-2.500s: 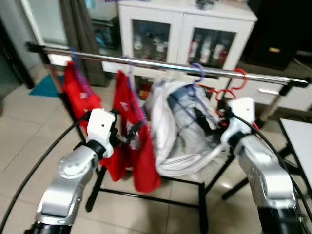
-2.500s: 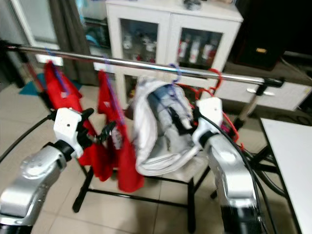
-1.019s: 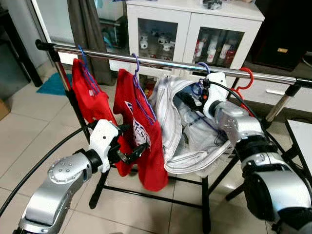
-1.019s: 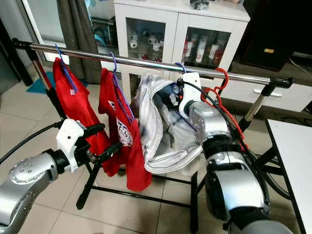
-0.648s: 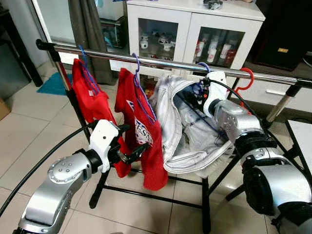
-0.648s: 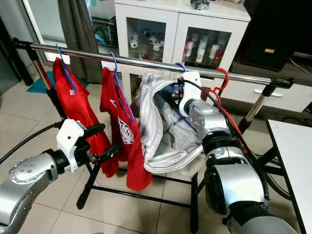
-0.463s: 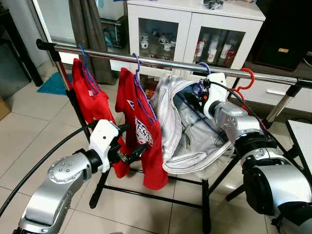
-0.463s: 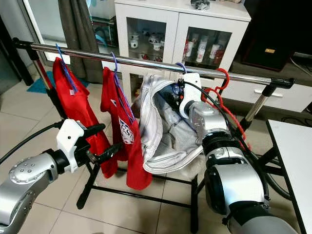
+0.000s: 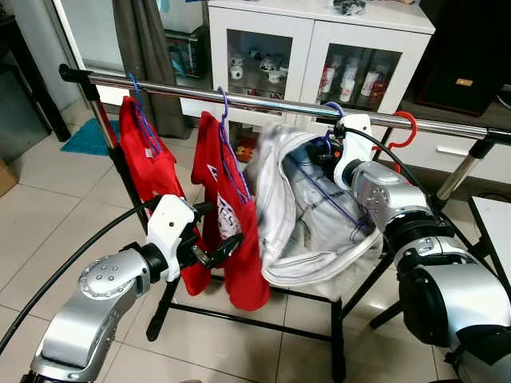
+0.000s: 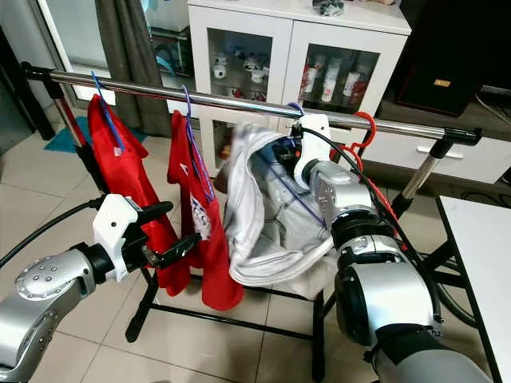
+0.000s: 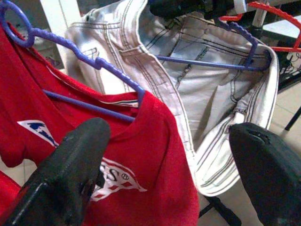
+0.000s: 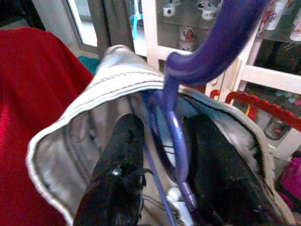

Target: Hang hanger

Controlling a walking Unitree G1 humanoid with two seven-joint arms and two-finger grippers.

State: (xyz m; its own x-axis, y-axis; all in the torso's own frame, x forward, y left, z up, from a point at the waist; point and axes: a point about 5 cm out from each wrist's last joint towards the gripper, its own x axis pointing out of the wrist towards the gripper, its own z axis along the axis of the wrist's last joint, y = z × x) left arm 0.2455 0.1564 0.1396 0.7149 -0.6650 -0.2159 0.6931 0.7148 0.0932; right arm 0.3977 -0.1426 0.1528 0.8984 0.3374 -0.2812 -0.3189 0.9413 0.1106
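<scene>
- The purple plastic hanger carries a pale washed-denim jacket; its hook sits up at the chrome clothes rail, though I cannot tell whether it rests fully over the bar.
- My right hand is up at the neck of that hanger, just under the rail; its two black fingers stand narrowly on either side of the purple stem, close around it, reaching into the jacket's collar.
- The jacket hangs bunched and open, with its lower hem sagging towards the black frame of the rack.
- Just beside it on my left hangs a red T-shirt with a white print on its own purple hanger, and farther along the rail a second red garment on a blue hanger.
- My left hand is held low in front of the printed red shirt, its fingers spread wide and gripping nothing.
- A red plastic hanger hooks the rail on the far side of my right hand.
- Behind the rail stands a white cabinet with glass doors; the floor is pale tile.
</scene>
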